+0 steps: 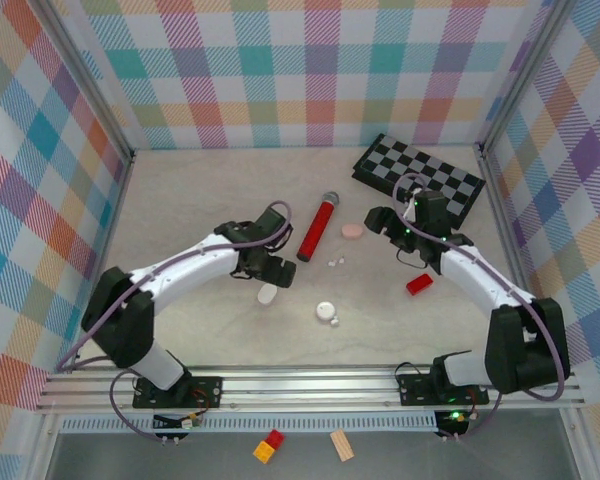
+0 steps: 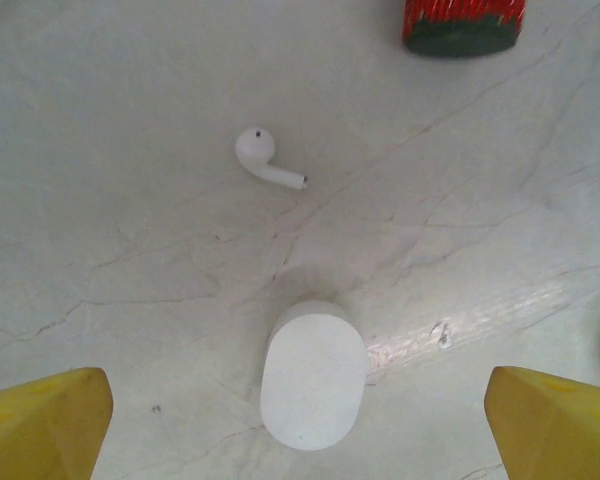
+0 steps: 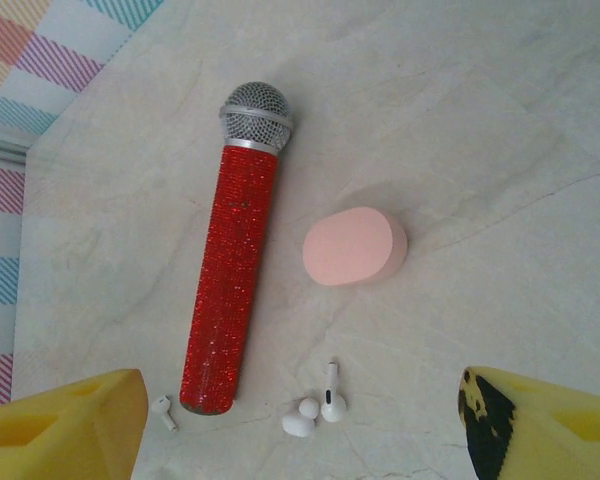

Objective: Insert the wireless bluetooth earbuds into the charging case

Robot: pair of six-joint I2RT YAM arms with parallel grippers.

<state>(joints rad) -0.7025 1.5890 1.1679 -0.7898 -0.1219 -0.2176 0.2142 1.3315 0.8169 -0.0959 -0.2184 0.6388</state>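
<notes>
Two corners of yellow are all we get of the left gripper [image 2: 300,425] on its own camera. The fingers [image 2: 50,420] are cut off by the frame, and the microphone [image 2: 464,25] up top shows just its butt end. From above, a round white thing [image 1: 326,312] near the middle of the table [image 1: 180,200] is too small to read.

Jaws now: the left gripper is spread wide, gripping nothing. The shut white case [image 2: 313,375] lies between the fingers, clear of both. Over to the right gripper [image 3: 300,430], also splayed wide and empty, hanging over the table.

And the earbuds: a lone earbud [image 2: 263,155] lies flat just beyond the white case, its stem running roughly parallel to the line between the fingers. Under the right wrist, a pair of earbuds [image 3: 329,405] sits touching, just right of the microphone's near end and nearer than the pink case [image 3: 355,245]. One stem points far; the other's I can't make out. A third earbud [image 3: 163,410] lies just left of that near end, close to one finger.
</notes>
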